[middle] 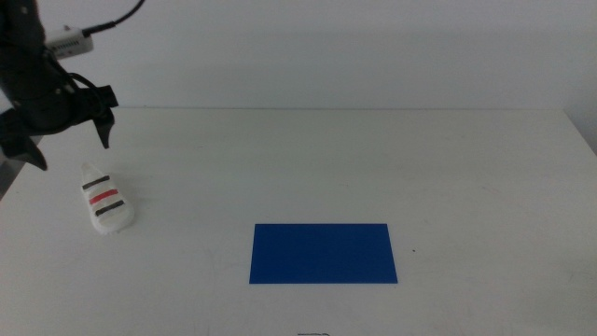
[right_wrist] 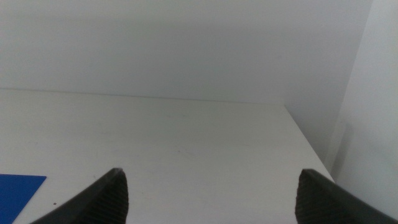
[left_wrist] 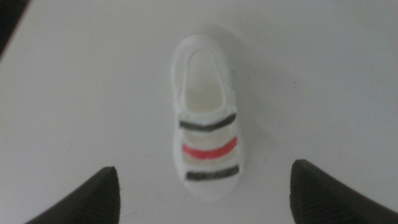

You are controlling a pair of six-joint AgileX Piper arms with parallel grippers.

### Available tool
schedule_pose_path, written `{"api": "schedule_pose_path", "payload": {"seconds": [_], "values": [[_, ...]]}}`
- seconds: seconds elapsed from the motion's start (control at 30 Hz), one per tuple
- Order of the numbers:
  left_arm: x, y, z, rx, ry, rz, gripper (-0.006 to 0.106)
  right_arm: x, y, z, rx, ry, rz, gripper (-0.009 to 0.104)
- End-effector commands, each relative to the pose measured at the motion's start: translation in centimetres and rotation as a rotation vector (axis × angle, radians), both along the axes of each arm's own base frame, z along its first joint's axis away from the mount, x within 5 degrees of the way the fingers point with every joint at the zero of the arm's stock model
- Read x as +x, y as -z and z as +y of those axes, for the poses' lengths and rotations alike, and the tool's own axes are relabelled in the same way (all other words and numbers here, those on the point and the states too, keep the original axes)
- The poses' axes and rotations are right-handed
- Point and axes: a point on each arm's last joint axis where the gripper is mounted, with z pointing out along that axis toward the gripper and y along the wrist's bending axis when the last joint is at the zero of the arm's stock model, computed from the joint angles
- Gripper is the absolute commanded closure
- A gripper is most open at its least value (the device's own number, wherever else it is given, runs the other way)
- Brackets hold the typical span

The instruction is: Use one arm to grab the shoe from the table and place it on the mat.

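The white sandal shoe (middle: 105,201) with two dark straps and a red strap between them lies on the white table (middle: 373,159) at the far left. My left gripper (middle: 71,142) hangs above and just behind it, jaws wide open and empty. In the left wrist view the shoe (left_wrist: 206,140) lies between the open fingers (left_wrist: 93,196), still below them. The dark blue mat (middle: 323,252) lies flat near the table's front middle, well right of the shoe. My right gripper (right_wrist: 211,196) is open, out of the middle view, over the table's right part.
The table's far right edge (right_wrist: 311,143) and a grey wall show in the right wrist view. A corner of the mat (right_wrist: 18,193) shows there too. The table's left edge (middle: 7,182) is close to the shoe.
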Motion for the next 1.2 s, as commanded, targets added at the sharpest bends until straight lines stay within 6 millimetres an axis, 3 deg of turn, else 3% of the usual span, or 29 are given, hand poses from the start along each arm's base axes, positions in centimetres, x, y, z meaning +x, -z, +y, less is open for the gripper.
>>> {"api": "schedule_pose_path", "payload": {"seconds": [0.0,0.4,0.67,0.77,1.03,1.17], "values": [[0.8,-2.0,0.2,-0.030,-0.031,-0.063,0.007,-0.2,-1.4,0.0,-0.015,-0.001,-0.113,0.001],[3.9,4.7,1.4,-0.169,-0.046,0.053,0.007,-0.2,-1.4,0.0,-0.015,-0.001,-0.113,0.001],[5.0,6.6,1.6,-0.158,-0.046,0.032,0.014,-0.2,-1.4,0.0,-0.015,-0.001,-0.113,0.001],[5.0,6.8,1.6,-0.158,-0.046,0.038,0.029,-0.2,-1.4,0.0,-0.015,-0.001,-0.113,0.001],[4.2,6.7,1.5,-0.181,-0.082,0.133,0.088,-0.2,-1.4,0.0,-0.015,-0.001,-0.113,0.001],[3.7,5.1,0.6,-0.171,-0.045,0.200,0.102,-0.2,-1.4,0.0,-0.015,-0.001,-0.113,0.001]]}}
